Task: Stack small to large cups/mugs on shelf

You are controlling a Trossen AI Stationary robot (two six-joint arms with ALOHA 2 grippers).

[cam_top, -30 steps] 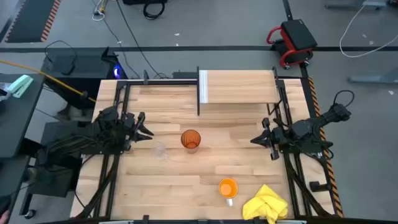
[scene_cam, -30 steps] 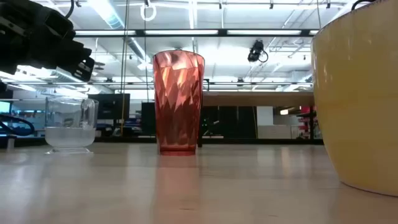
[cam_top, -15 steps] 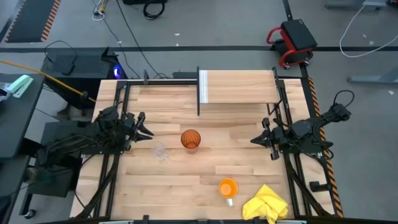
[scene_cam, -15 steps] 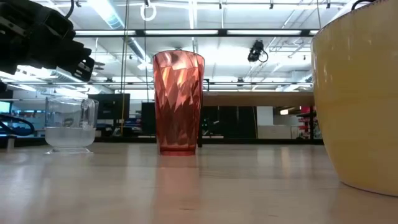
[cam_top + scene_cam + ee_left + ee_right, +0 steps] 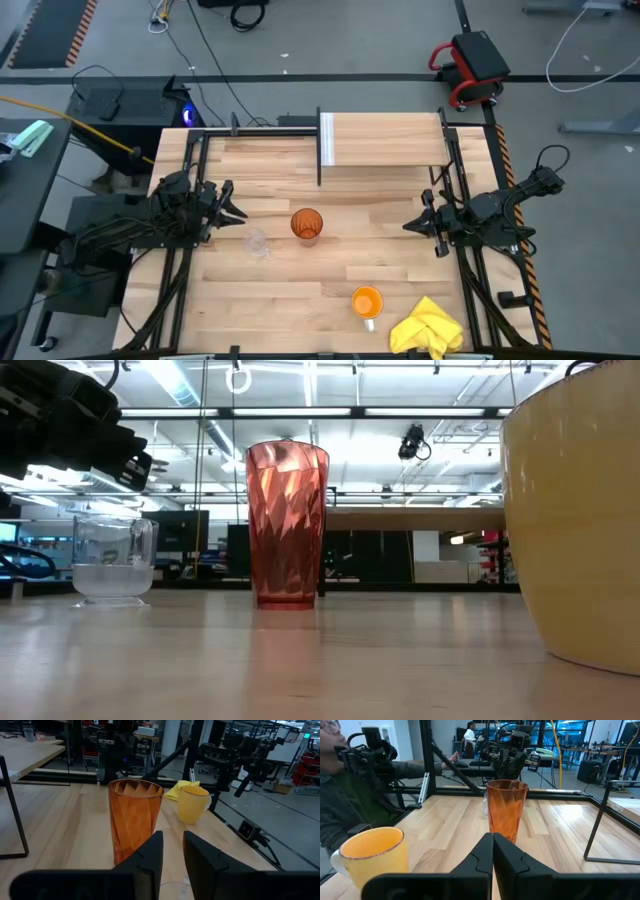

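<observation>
I note the bright orange cup nearest the front edge, just beside the crumpled yellow cloth; beyond it, mid-table, stands the tall translucent dark-orange faceted tumbler, the small clear glass to its left. Left gripper left of the tumbler, fingers slightly parted; right gripper to its right, fingers pressed together. Farthest, the raised light-wood shelf sits behind the tumbler, bare.
</observation>
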